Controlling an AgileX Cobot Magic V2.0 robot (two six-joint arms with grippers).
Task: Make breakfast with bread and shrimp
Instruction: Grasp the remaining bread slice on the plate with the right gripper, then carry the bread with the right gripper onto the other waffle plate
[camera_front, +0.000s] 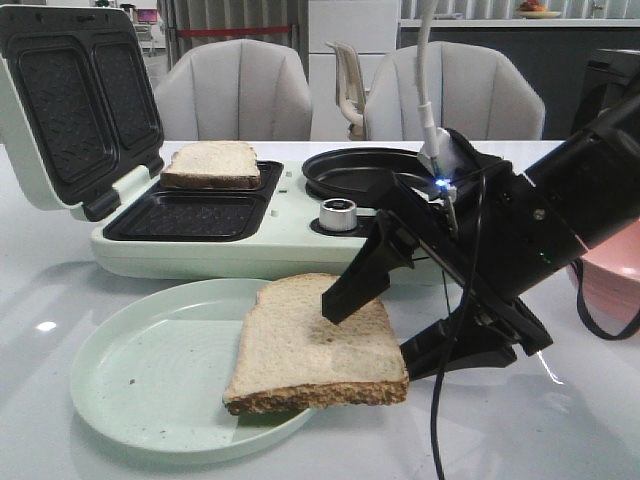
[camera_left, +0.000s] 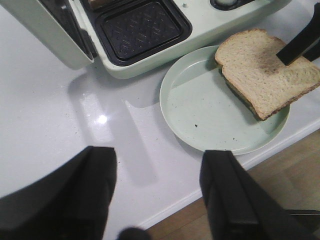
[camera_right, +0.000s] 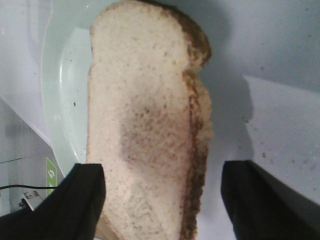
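Bread slice (camera_front: 315, 345) on green plate (camera_front: 150, 375)

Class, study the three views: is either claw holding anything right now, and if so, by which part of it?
Nothing is held. The right claw is open astride the bread slice on the plate, one finger above, one beside it. The left claw is open over bare table.

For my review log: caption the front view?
Right gripper open around bread slice on green plate.
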